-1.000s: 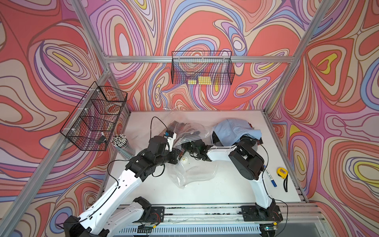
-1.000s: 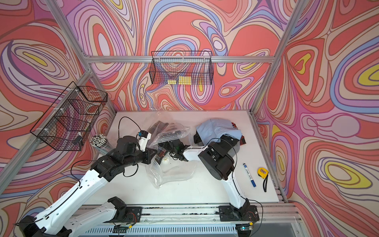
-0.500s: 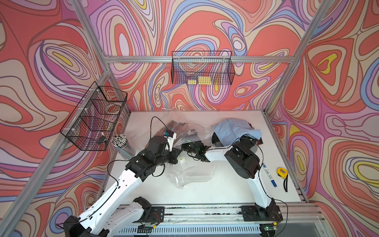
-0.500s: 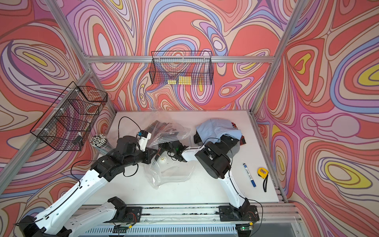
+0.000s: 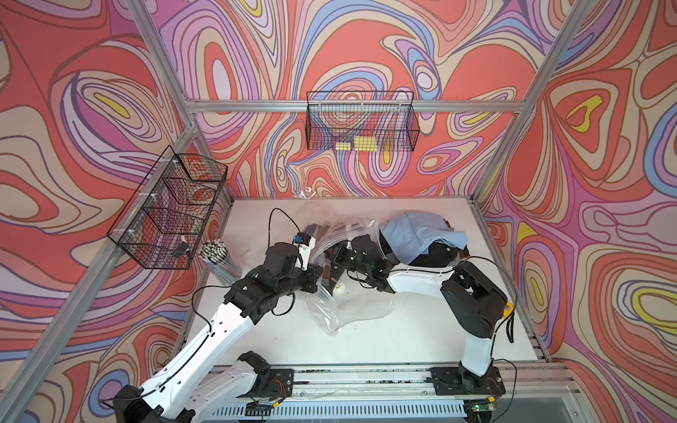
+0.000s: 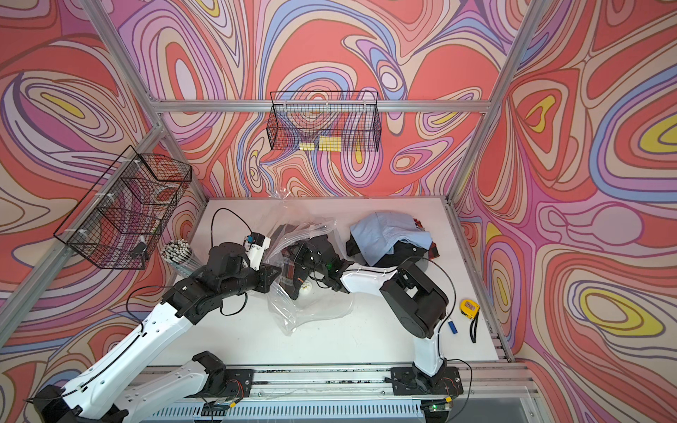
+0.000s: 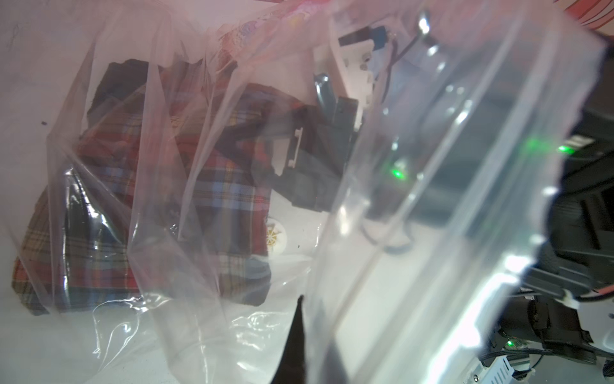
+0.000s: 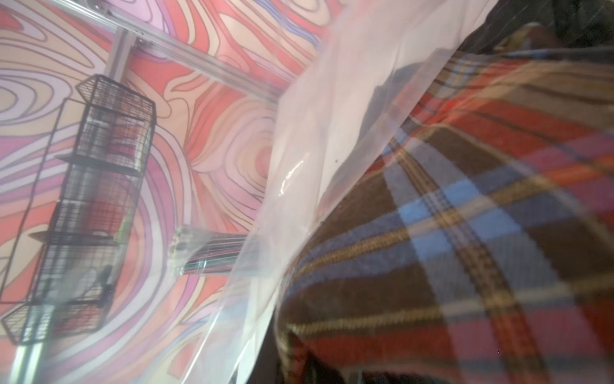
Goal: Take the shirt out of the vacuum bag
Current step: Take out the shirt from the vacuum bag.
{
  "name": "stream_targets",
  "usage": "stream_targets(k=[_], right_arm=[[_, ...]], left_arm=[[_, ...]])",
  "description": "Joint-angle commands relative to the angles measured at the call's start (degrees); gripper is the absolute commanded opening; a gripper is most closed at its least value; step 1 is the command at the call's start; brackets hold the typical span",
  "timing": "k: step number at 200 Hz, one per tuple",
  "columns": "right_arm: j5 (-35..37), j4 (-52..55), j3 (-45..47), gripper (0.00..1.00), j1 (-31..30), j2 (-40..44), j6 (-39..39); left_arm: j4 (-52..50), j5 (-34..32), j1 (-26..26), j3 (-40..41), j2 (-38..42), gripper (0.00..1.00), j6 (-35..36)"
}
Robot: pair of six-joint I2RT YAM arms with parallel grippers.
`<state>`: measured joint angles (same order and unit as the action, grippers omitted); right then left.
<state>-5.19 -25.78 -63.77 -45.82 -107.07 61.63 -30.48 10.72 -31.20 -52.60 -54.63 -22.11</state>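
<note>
shirt plaid, in vacuum bag | valve white | basket labels unreadable

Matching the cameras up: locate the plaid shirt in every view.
Top view: plaid shirt near centre, inside clear plastic.
Top view: left of centre, same spot.
Left wrist: centre-left, behind film.
Right wrist: fills the lower right.
Shared landmark: vacuum bag, wrapping it in all four.
</note>
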Motion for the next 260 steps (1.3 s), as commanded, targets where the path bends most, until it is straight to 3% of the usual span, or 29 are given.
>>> stream_targets(k=[1, 18, 49, 68, 120, 146, 163, 198, 217, 230, 253, 260], right_arm=[[-0.76, -0.13, 2.08, 0.00, -0.32, 2.29, -1.91], [-0.15, 1.16, 3.18, 0.01, -0.57, 2.00, -2.13], [-0.93, 4.27, 1.37, 0.46, -1.04, 0.14, -2.50], [-0.71, 4.47, 0.71, 0.57, -1.73, -1.50, -2.11], [-2.45, -1.83, -1.28, 0.61, -2.53, -9.76, 3.71], [-0.39, 0.81, -5.10, 0.62, -3.23, -14.57, 4.69], [0.26, -4.88, -4.66, 0.62, -3.36, -16.89, 6.24], [2.34, -14.24, -5.53, 0.62, -3.40, -19.48, 5.60], [2.05, -14.75, -7.73, 0.56, -3.32, -20.86, 4.65], [1.65, -13.85, -8.40, 0.41, -3.35, -21.09, 4.89], [0.85, -14.80, -5.80, 0.01, -3.45, -18.51, 4.69], [0.71, -15.56, -4.31, 0.00, -3.42, -17.16, 4.29]], left_arm=[[0.54, 0.16, 0.00, 0.21, -0.03, 0.00, 0.49], [0.67, 0.09, 0.02, 0.28, 0.14, 0.00, 0.49], [0.55, 0.15, 0.02, 0.19, 0.10, 0.00, 0.49], [0.50, 0.08, -0.02, 0.29, 0.20, 0.00, 0.49], [0.79, 0.61, 0.08, 0.30, -0.10, 0.00, 0.44], [0.91, 0.82, 0.08, 0.32, -0.21, 0.00, 0.33], [0.98, 1.13, 0.09, 0.35, -0.35, 0.00, 0.31], [1.05, 1.57, 0.09, 0.38, -0.56, 0.00, 0.28], [1.08, 1.49, 0.07, 0.40, -0.39, 0.00, 0.27], [0.89, 1.10, 0.08, 0.47, -0.17, 0.00, 0.31], [0.71, 0.27, 0.04, 0.46, 0.35, 0.00, 0.29], [0.75, 0.07, 0.09, 0.46, 0.40, 0.00, 0.27]])
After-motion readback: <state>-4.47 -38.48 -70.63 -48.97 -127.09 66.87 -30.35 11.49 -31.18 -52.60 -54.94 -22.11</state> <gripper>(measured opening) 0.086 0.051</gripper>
